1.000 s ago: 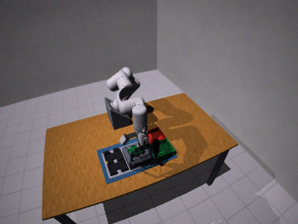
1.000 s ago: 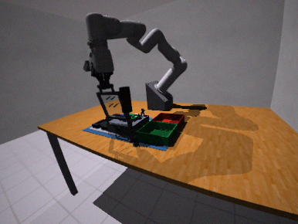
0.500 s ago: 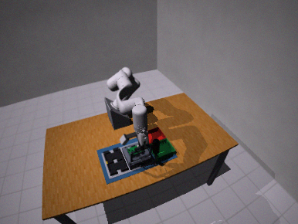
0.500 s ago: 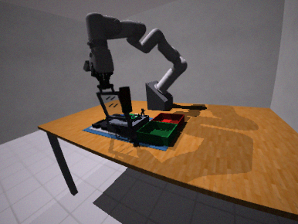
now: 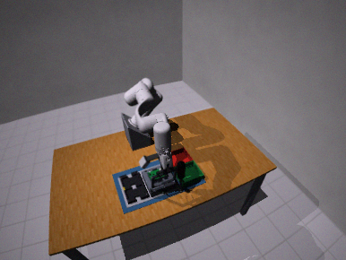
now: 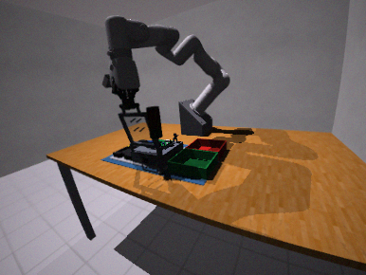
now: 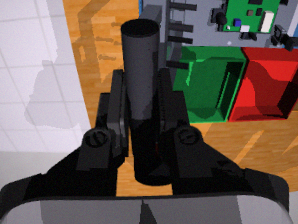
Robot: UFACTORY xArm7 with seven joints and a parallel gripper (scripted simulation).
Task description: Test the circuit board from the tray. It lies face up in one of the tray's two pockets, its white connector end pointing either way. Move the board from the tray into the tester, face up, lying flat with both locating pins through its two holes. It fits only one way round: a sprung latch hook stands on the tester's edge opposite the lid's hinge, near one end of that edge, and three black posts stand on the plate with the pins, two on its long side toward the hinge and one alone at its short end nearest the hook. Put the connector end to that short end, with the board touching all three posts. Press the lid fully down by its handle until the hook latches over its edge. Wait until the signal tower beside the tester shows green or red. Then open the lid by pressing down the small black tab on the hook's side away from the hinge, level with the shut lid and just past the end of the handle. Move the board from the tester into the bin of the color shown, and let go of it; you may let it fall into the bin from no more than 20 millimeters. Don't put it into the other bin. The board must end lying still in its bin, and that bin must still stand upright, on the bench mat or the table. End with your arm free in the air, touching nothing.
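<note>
My gripper (image 6: 131, 105) is shut on the black bar handle (image 7: 145, 96) of the tester's lid (image 6: 134, 127), which stands raised and tilted over the tester (image 6: 154, 153). In the wrist view the handle fills the gap between my two fingers. The signal tower (image 6: 154, 122) beside the tester is dark.
The green bin (image 7: 202, 83) and the red bin (image 7: 269, 83) stand side by side next to the tester. The black tray (image 5: 134, 188) lies on the blue mat on the tester's other side. The arm's grey base block (image 5: 136, 134) stands behind.
</note>
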